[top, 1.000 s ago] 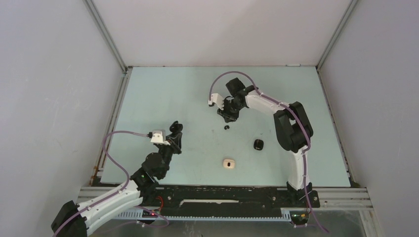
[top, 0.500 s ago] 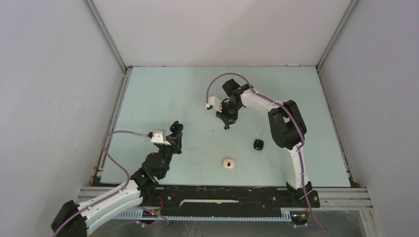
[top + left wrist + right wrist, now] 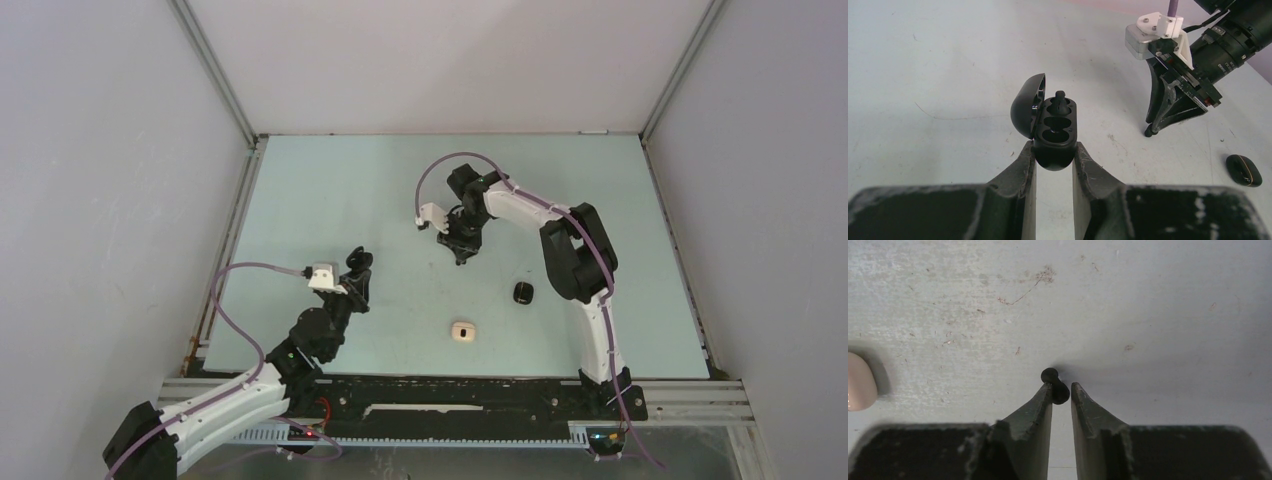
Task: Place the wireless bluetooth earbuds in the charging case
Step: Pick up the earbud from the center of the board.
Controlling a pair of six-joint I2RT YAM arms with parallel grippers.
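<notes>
My right gripper (image 3: 1062,386) has dropped onto the black earbud (image 3: 1050,375) lying on the table (image 3: 1158,310). Its fingertips are still closing on the earbud, so lifting is next. My left gripper (image 3: 1054,146) clamps the open charging case (image 3: 1056,125), ready to receive.

- The black charging case (image 3: 1054,132) is clamped in my left gripper (image 3: 1053,152), lid swung open to the left. One black earbud (image 3: 1060,97) sits in its far socket.
- A second black earbud (image 3: 1058,390) is between my right gripper's closing tips.
</notes>
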